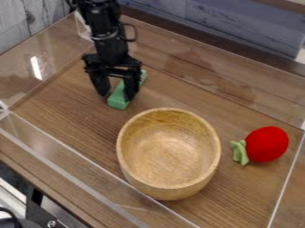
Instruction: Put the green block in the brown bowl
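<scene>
Gripper (pixel 113 76) open, fingers apart over the block (pixel 120 93). I judge alignment near done; grasp, lift and drop in bowl (pixel 168 153) remain.

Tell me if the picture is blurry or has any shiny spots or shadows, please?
In the camera view, the whole picture looks soft and grainy, so the end effector has fuzzy edges; light seems even, with a gentle shadow inside the brown bowl, and I see no strong glare on the red toy fruit.
</scene>
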You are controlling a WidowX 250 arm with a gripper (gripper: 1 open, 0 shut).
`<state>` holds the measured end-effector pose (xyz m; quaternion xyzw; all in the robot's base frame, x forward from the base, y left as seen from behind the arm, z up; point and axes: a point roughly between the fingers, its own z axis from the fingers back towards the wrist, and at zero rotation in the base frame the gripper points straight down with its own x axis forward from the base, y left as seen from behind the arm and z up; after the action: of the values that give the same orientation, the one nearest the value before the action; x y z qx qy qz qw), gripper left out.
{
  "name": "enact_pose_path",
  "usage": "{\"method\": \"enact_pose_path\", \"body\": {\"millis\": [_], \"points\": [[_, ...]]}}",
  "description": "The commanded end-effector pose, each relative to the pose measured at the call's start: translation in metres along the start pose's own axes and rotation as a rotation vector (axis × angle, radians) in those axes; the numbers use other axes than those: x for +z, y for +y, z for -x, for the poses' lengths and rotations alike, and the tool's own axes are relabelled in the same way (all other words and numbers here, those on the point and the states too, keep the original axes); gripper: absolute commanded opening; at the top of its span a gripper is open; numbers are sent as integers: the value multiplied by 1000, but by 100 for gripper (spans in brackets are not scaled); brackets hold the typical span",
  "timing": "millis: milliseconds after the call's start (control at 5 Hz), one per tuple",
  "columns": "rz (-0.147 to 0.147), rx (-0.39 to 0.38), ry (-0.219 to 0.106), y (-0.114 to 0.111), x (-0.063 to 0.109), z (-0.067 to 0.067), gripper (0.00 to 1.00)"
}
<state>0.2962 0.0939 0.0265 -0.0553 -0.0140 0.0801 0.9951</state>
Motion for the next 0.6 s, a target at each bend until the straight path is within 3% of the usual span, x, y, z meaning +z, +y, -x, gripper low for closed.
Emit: {"method": "enact_pose_path", "body": {"millis": [0, 400], "points": [[1, 9, -44, -15, 8, -9, 100], [3, 152, -76, -23, 14, -6, 100]]}}
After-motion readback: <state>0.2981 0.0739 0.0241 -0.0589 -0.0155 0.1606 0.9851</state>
